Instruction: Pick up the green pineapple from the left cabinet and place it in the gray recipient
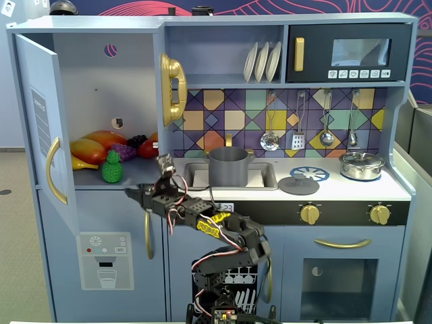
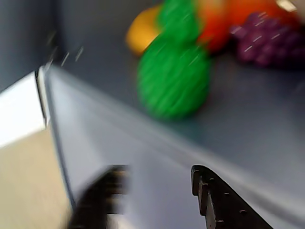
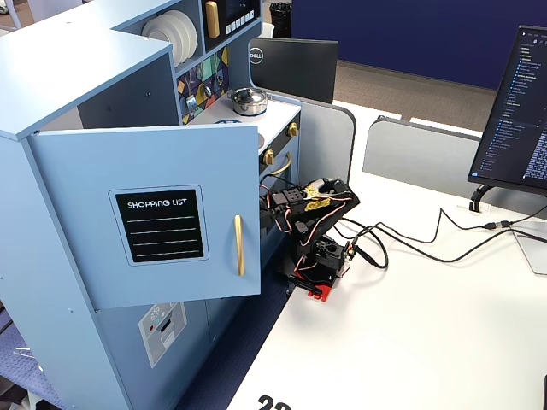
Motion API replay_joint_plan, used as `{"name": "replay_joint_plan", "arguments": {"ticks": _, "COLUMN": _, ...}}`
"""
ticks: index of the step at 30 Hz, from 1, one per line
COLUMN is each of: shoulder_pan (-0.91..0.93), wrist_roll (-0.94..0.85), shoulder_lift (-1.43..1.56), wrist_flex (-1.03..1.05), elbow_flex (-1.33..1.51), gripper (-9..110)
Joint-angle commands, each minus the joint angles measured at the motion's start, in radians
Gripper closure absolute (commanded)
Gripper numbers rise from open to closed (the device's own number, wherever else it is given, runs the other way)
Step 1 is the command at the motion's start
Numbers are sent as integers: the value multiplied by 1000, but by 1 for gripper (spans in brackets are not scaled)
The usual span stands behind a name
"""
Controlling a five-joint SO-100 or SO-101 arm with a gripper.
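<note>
The green pineapple (image 1: 111, 167) stands at the front of the left cabinet's shelf (image 1: 91, 181), ahead of the other toy fruit. In the wrist view the pineapple (image 2: 174, 76) is blurred, just beyond the shelf edge. My gripper (image 1: 146, 175) is open and empty, just right of and slightly below the pineapple, at the shelf's front edge. In the wrist view the gripper (image 2: 157, 174) shows two spread fingers with nothing between them. The gray recipient (image 1: 228, 165) stands in the sink to the right. In the side fixed view the open cabinet door (image 3: 154, 213) hides the gripper and pineapple.
Orange-yellow mangoes (image 1: 91, 148) and purple grapes (image 1: 125, 150) lie behind the pineapple. The cabinet door (image 1: 42, 128) is swung open to the left. A gold phone (image 1: 173, 88) hangs on the cabinet's right wall. A silver lidded pot (image 1: 361, 164) and a gray lid (image 1: 298, 183) sit on the counter.
</note>
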Motion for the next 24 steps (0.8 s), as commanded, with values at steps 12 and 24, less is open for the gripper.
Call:
{"name": "replay_joint_plan", "arguments": {"ticks": 12, "shoulder_pan": 32, "wrist_roll": 104, "shoulder_lift": -336, "wrist_flex": -184, "elbow_flex": -310, "gripper": 62}}
{"name": "replay_joint_plan", "arguments": {"ticks": 24, "shoulder_pan": 46, "wrist_roll": 103, "shoulder_lift": -545, "wrist_flex": -224, "elbow_flex": -469, "gripper": 63}}
